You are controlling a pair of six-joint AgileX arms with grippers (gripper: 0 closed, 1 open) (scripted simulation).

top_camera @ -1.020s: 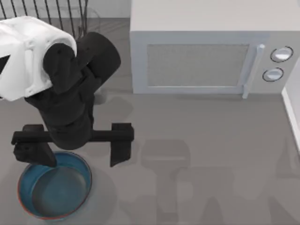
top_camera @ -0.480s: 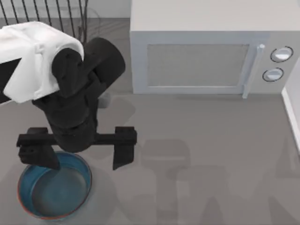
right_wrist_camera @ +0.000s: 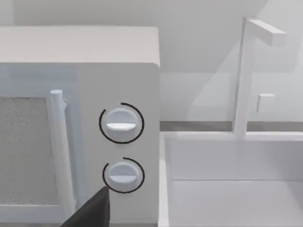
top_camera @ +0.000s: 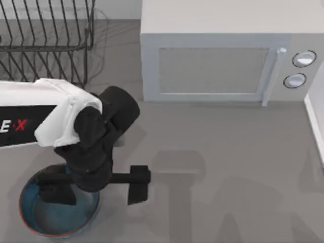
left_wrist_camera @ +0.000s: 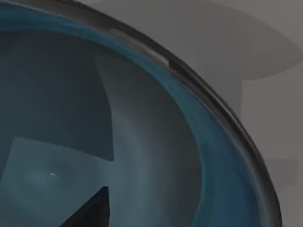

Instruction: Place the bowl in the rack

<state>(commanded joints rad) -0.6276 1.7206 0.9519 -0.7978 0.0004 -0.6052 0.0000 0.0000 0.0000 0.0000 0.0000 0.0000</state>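
The blue bowl [top_camera: 53, 218] with its reddish rim sits on the table at the front left. My left gripper [top_camera: 96, 190] is open wide, low over the bowl's right rim. One finger [top_camera: 55, 193] is inside the bowl and the other [top_camera: 137, 188] hangs outside to its right. The left wrist view looks closely into the bowl's [left_wrist_camera: 142, 151] blue inside, with its dark rim curving across. The black wire rack [top_camera: 45, 35] stands at the back left, apart from the arm. My right arm is parked off to the right, its wrist view facing the microwave's knobs.
A white microwave [top_camera: 223, 66] fills the back centre and right, door shut, with a handle and two knobs [right_wrist_camera: 121, 124]. A white basin [right_wrist_camera: 227, 179] with a tall upright post lies to its right. Bare grey table stretches right of the bowl.
My left arm has swung toward the front edge and dropped over the bowl. One finger is now deeper inside it, and the rack behind has come into view. The bowl has not moved.
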